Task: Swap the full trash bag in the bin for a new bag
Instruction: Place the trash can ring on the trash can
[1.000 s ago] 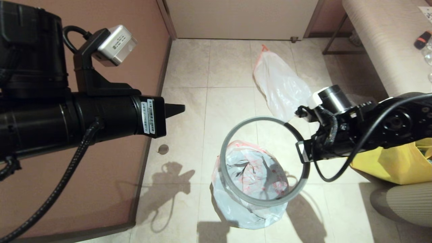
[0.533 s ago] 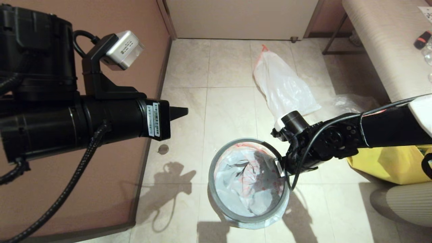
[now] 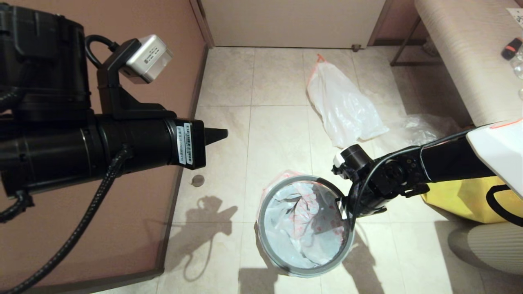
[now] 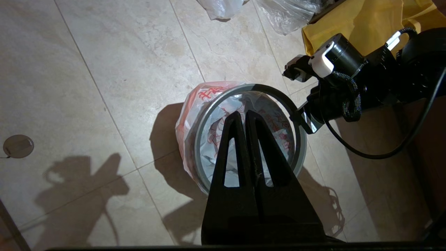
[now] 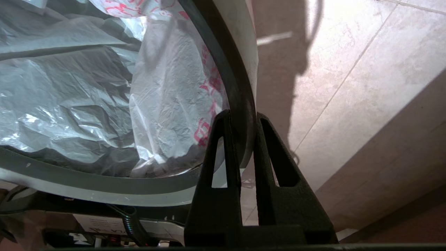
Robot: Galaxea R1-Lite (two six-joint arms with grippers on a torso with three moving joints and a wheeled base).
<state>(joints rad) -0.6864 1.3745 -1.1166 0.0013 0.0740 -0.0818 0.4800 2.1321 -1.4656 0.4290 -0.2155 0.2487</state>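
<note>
Here, in the head view, the grey hoop (image 3: 282, 267) is held at its right-hand edge by the right gripper (image 3: 345, 206), and it lies nearly level over the bin (image 3: 267, 241), whose mouth is lined by the new bag (image 3: 302, 220); the bin wall is almost wholly hidden by plastic. The rim lies directly beneath the hoop, so the coming move is judged to be a straight press downward. The full trash bag (image 3: 343, 106) lies on the tiles well beyond, clear of the work. In the left wrist view, the left gripper (image 4: 243, 116) is seen pressed shut and empty, parked high above the bin, while open floor surrounds the bin on the near sides. In the right wrist view, the hoop's band is seen pinched narrowly between the right gripper's fingers (image 5: 223, 146), printed plastic lying just inside.
</note>
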